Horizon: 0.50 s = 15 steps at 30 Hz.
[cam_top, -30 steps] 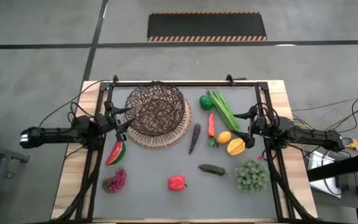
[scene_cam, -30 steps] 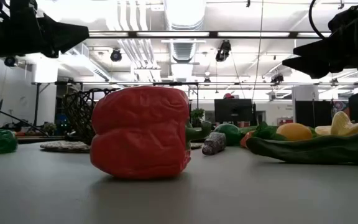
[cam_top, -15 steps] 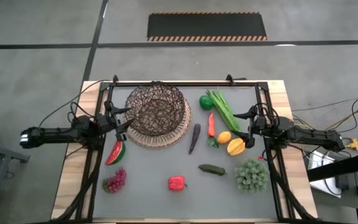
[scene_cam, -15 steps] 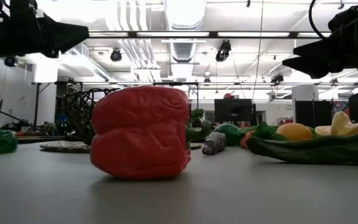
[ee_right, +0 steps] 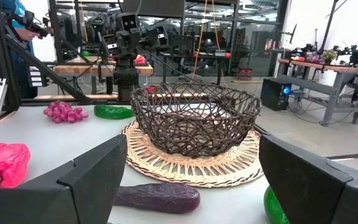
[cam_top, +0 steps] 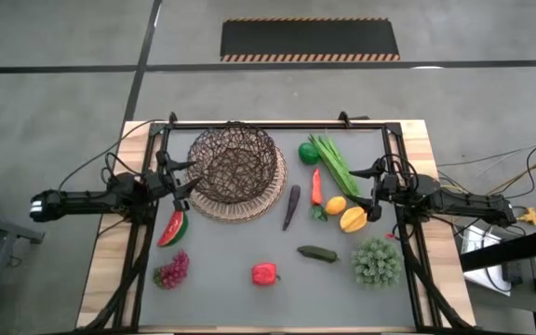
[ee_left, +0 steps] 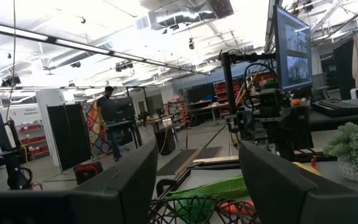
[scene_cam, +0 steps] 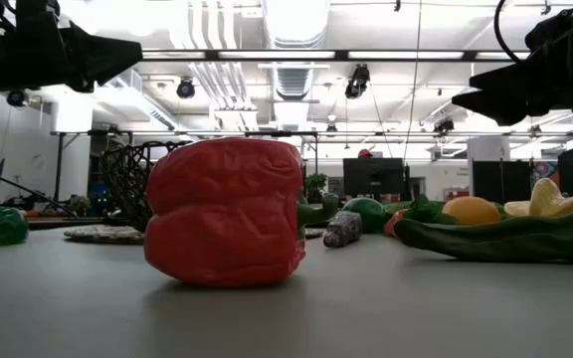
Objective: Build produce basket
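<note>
The basket [cam_top: 234,170], dark openwork wire on a tan woven disc, sits far left on the grey table [cam_top: 231,261]. A wrinkled red pepper [cam_top: 264,273] lies near. The left gripper [cam_top: 180,177] hovers beside the basket, fingers spread; the right gripper [cam_top: 372,189] hovers by the yellow fruit [cam_top: 352,220], fingers apart.

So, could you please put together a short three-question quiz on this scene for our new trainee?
1. True or false: the basket already holds some produce.
2. Which piece lies nearest the table's front edge in the high view? A) carrot B) red pepper C) eggplant
3. Fill in: the watermelon slice lies on the side of the ____ gripper.

Key:
1. False; the basket is empty, and all the produce lies on the table.
2. B.
3. Left; the left gripper hangs open beside the basket, and the right gripper hangs open by the yellow fruit.
</note>
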Each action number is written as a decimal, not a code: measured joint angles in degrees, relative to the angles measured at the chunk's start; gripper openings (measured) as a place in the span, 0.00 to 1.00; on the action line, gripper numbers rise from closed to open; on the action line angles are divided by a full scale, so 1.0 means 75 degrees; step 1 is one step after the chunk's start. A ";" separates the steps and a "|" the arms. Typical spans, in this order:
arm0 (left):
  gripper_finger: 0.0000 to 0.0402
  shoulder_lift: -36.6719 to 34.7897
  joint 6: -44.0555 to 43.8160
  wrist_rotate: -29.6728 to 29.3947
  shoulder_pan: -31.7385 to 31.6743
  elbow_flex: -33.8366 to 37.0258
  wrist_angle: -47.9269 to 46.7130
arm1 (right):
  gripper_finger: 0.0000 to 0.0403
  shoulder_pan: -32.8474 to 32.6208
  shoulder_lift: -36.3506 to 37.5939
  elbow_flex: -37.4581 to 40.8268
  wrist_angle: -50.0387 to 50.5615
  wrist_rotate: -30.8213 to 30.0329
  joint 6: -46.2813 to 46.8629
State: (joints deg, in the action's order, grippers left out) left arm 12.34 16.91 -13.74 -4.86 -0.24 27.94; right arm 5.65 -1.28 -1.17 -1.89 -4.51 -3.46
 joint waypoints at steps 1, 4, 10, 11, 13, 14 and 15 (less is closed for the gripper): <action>0.52 0.0000 -0.0003 -0.0001 0.0000 -0.0001 0.0000 | 0.86 0.0000 0.0000 0.0000 -0.0003 -0.0003 0.0000; 0.52 0.0000 0.0000 0.0000 0.0003 -0.0002 0.0000 | 0.86 0.0000 -0.0002 0.0000 0.0000 -0.0003 0.0000; 0.52 0.0000 -0.0001 -0.0002 0.0002 0.0001 0.0000 | 0.86 0.0000 0.0000 0.0000 -0.0003 0.0000 0.0000; 0.52 0.0000 -0.0002 0.0000 0.0003 -0.0001 0.0000 | 0.86 0.0003 0.0000 0.0000 -0.0003 0.0000 0.0000; 0.52 0.0000 -0.0002 0.0000 0.0003 -0.0002 0.0000 | 0.86 0.0002 0.0000 0.0000 -0.0008 -0.0003 0.0019; 0.52 0.0000 -0.0003 0.0000 0.0000 -0.0002 0.0000 | 0.86 0.0000 0.0000 0.0000 -0.0008 0.0000 0.0123; 0.52 -0.0001 -0.0001 -0.0001 0.0000 -0.0002 0.0000 | 0.86 0.0000 -0.0003 0.0000 -0.0011 -0.0002 0.0271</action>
State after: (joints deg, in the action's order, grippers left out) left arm 12.33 16.90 -13.75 -4.86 -0.25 27.94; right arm 5.65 -1.30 -1.17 -1.97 -4.53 -1.43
